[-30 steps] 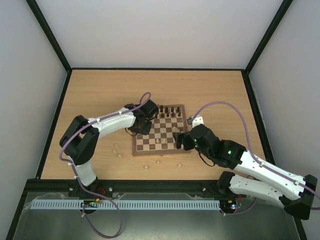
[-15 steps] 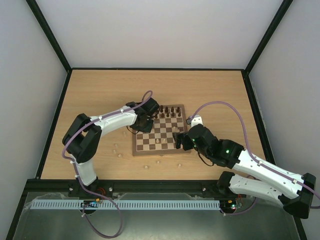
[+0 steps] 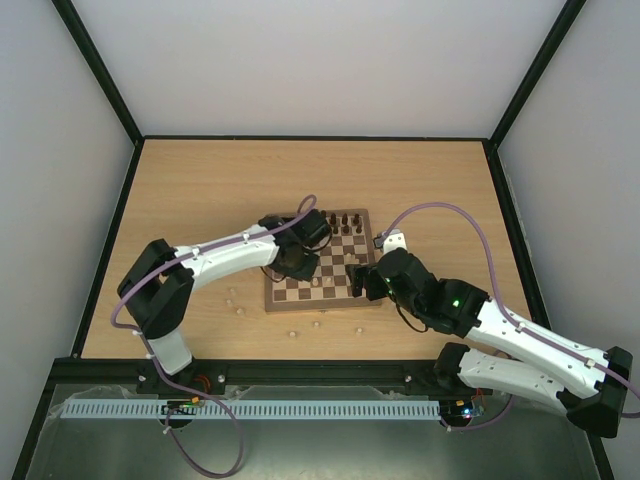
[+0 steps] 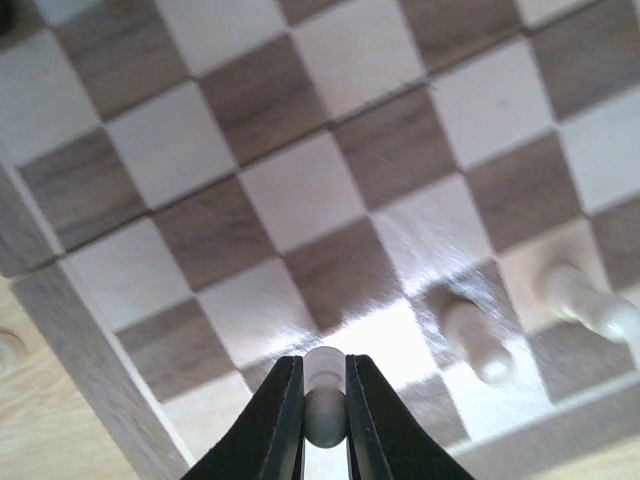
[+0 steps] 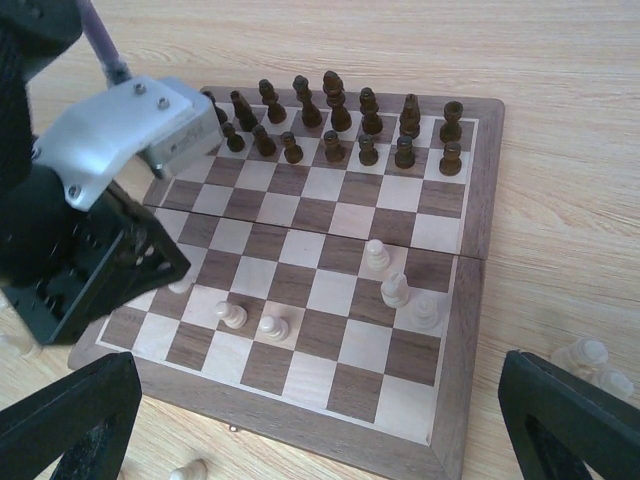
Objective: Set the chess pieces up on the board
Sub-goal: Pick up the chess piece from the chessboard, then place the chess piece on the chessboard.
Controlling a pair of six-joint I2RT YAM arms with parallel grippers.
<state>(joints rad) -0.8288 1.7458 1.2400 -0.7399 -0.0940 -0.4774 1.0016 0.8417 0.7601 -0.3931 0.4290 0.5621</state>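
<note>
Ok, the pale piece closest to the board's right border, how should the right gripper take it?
Take the pale piece by its narrower upper part, straight down from above: it stands upright on a wider base. A second piece stands close toward the board's middle, so close across the near and far sides.

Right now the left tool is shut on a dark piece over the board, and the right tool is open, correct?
No: the left wrist view shows the left tool shut on a pale cream piece, not a dark one. The rest stands.
</note>
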